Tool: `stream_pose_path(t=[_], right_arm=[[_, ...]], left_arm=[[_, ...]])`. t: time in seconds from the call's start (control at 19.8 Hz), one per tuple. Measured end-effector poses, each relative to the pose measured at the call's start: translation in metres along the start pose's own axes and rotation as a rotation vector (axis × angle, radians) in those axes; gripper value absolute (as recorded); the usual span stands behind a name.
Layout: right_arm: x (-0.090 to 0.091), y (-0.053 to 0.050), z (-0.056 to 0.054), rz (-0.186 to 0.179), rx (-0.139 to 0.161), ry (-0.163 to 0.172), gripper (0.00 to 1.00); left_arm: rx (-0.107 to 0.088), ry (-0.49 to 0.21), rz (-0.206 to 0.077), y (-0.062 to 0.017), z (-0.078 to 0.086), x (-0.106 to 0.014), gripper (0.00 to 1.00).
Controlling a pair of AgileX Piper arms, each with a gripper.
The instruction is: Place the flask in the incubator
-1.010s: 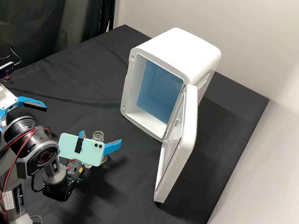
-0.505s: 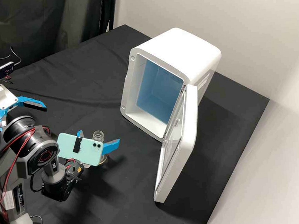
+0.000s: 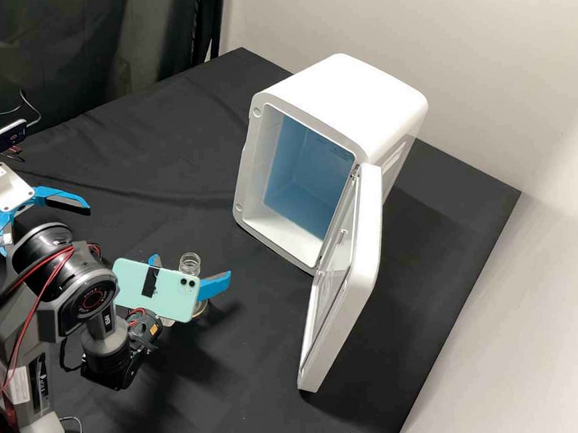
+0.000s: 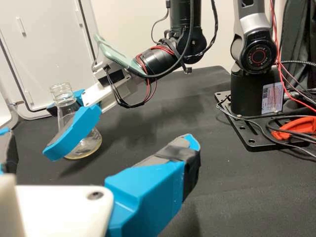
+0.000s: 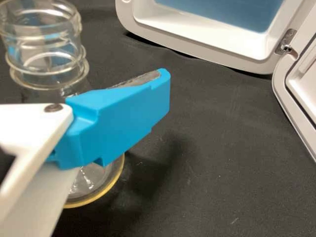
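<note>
A clear glass flask stands upright on the black bench, left of the incubator. My right gripper is open around it, one blue finger on each side of the flask. The left wrist view shows the flask from the side, with a right finger crossing in front of its body. The white incubator has a blue inside and its door is swung wide open. My left gripper hangs open at the bench's left, holding nothing.
A mint phone-like camera is mounted on the right wrist. The right arm's base, its black plate and red cables are on the bench. The bench edge runs behind and to the right of the incubator.
The right gripper has shifted slightly left and down around the flask. The flask, the incubator and the left arm have not moved.
</note>
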Motion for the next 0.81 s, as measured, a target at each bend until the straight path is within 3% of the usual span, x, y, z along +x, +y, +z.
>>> stream_pose_path(t=[0.05, 0.81], right_arm=[[0.0001, -0.0003, 0.0002, -0.001, 0.001, -0.001, 0.00], [0.0002, -0.0015, -0.0007, -0.013, -0.004, 0.011, 0.00]], left_arm=[[0.000, 0.000, 0.000, 0.0000, 0.0000, 0.0000, 1.00], [0.000, 0.000, 0.000, 0.0000, 0.0000, 0.0000, 1.00]])
